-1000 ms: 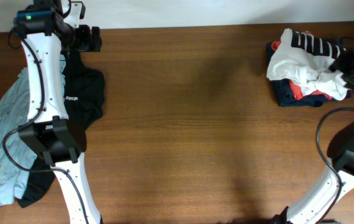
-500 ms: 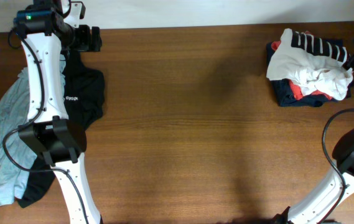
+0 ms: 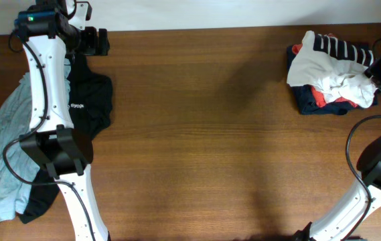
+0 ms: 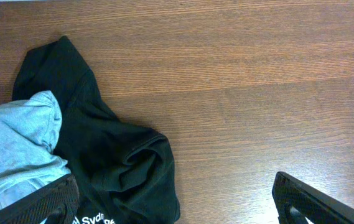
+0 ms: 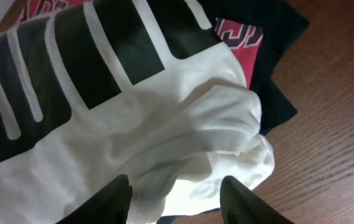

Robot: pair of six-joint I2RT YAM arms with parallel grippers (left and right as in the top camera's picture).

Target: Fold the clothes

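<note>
Overhead: white T-shirt (image 3: pixel 331 77) is bunched on a dark-and-red pile (image 3: pixel 314 105) at 2 o'clock; black shirt (image 3: pixel 90 100) and grey-blue shirt (image 3: pixel 6 147) lie at 9 o'clock.
Left wrist: left gripper (image 4: pixel 173 199) is spread wide, nothing held.
Right wrist: right gripper (image 5: pixel 177 199) is partly apart, straddling a T-shirt fold.

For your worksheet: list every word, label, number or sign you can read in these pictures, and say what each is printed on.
"Syd…": small white print on the black shirt, cut off by the lower edge of the left wrist view; too small to read from overhead.
White T-shirt: large black block print, only bars and parts of letters show; no word readable.
Red garment: dark print, mostly hidden, unreadable.
</note>
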